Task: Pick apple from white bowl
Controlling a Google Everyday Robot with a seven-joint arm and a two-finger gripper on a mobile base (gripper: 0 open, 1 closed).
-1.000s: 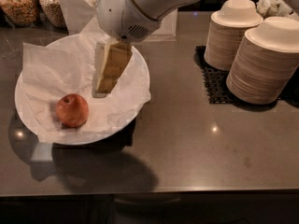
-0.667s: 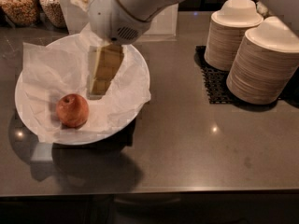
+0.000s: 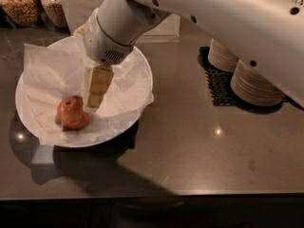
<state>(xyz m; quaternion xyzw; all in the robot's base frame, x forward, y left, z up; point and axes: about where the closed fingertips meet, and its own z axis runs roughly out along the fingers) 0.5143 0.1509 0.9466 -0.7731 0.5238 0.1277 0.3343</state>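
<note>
The apple (image 3: 72, 112) lies in the white bowl (image 3: 143, 64), the claw (image 3: 95, 100) just right of it.

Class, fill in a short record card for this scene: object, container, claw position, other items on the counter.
object: apple, on crinkled paper, left part of white bowl
container: white bowl, left side of counter
claw: down over the bowl, just right of the apple; contact unclear
other: stacked paper bowls on black mat, right; jars, back left

Red-orange apple (image 3: 71, 112) in paper-lined white bowl (image 3: 141, 63), gripper (image 3: 95, 101) just beside it.
</note>
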